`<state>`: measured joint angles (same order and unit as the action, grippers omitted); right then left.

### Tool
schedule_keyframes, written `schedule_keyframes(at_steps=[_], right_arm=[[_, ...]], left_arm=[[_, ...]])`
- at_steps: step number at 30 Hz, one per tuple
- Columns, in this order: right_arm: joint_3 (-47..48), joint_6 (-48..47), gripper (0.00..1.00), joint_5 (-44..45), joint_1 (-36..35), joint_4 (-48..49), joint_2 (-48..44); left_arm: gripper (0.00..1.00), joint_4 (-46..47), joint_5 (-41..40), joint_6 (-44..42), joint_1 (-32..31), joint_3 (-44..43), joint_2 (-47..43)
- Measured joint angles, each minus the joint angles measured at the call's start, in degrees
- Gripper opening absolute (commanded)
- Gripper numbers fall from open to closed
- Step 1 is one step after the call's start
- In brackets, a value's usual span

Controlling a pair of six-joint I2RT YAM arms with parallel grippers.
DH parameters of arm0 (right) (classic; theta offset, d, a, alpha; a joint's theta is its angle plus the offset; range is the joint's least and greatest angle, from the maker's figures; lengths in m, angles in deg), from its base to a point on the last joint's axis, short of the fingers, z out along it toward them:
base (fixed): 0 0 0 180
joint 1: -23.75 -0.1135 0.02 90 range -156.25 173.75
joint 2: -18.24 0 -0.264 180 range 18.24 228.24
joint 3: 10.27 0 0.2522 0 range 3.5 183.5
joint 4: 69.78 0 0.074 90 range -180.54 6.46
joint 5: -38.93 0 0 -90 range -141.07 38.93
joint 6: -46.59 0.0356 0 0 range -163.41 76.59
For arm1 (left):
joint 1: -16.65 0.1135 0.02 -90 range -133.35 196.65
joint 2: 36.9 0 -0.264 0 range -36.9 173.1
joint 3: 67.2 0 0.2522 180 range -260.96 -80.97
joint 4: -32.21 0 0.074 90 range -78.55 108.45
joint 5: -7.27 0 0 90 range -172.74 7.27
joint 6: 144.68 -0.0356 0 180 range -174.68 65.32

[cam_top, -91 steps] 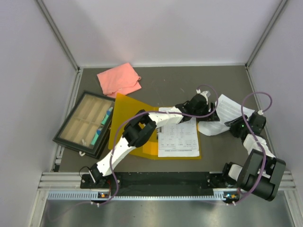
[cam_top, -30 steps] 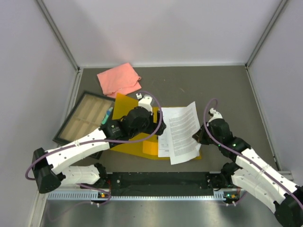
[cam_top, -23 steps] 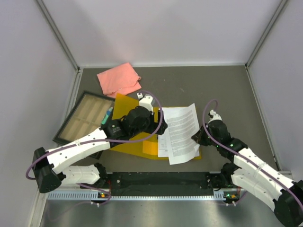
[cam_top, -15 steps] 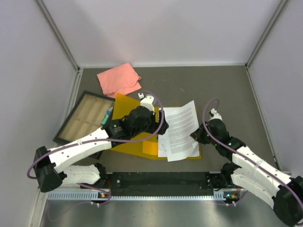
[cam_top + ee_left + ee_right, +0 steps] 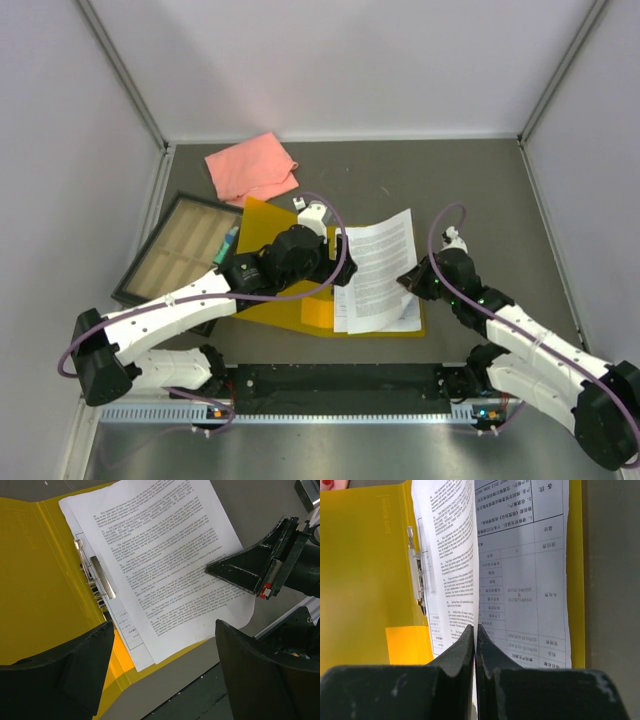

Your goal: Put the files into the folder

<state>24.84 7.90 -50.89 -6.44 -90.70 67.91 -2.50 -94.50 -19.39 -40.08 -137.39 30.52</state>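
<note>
the right gripper (image 5: 475, 630) pinches a printed sheet (image 5: 452, 555) by its edge, curled above the open yellow folder (image 5: 365, 580); the left gripper (image 5: 165, 630) hovers spread wide near the metal clip (image 5: 102, 577).

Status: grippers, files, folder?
Right fingers shut on top sheet, its edge raised over the open folder. Left fingers open above it. Second sheet flat inside; clip beside the sheets' edge.

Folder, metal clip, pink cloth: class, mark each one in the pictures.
folder (image 5: 262, 218): top view, open yellow cover.
metal clip (image 5: 102, 577): left wrist view, its flat lever.
pink cloth (image 5: 252, 168): top view, middle of the fabric.
</note>
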Motion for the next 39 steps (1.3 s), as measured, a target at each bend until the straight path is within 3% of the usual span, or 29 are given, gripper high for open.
schedule_keyframes(at_steps=[28,33,39], right_arm=[[-0.4,3.3,0.01,1.1,-5.1,7.0,7.5],[-0.3,2.1,0.44,2.1,-5.3,6.1,7.5],[2.0,-3.9,0.79,6.0,-5.3,-1.8,7.5]], left_arm=[[0.86,0.8,0.5,0.0,0.0,0.4,0.6],[0.86,0.8,0.7,-0.1,0.0,0.4,0.9],[0.86,0.8,0.7,-0.1,0.0,0.4,1.4]])
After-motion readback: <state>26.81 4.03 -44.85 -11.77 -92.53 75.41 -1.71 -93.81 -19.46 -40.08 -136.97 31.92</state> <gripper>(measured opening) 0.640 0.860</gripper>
